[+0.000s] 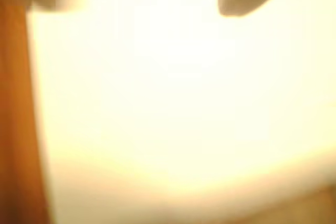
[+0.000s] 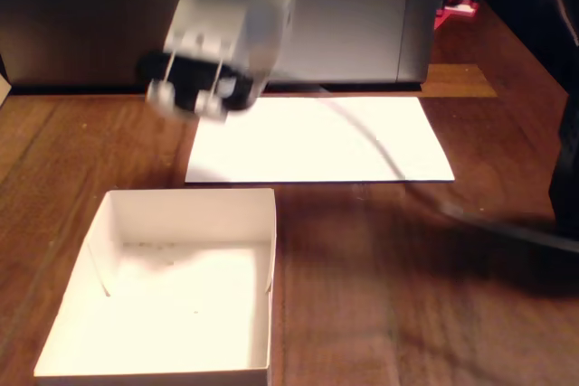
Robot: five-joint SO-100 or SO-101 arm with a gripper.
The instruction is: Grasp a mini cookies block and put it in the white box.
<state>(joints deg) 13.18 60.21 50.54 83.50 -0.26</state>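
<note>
White glare fills wrist view: overexposed, blurred. Brown table (image 1: 16, 129) strip at left edge; pale rounded pincer tip at top. No cookie visible.

Fixed view: pincer (image 2: 194, 97) blurred, raised above table, beyond far edge of white box (image 2: 181, 214), left of paper sheet (image 2: 317, 137). Spread or pinched: cannot tell. Box holds crumbs only; cookie not visible anywhere.

Judgement: either carry or approach step, unclear. Next move needs cookie located first.

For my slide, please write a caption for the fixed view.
Robot arm's gripper hovers above the white paper sheet, behind an empty white box.
</note>
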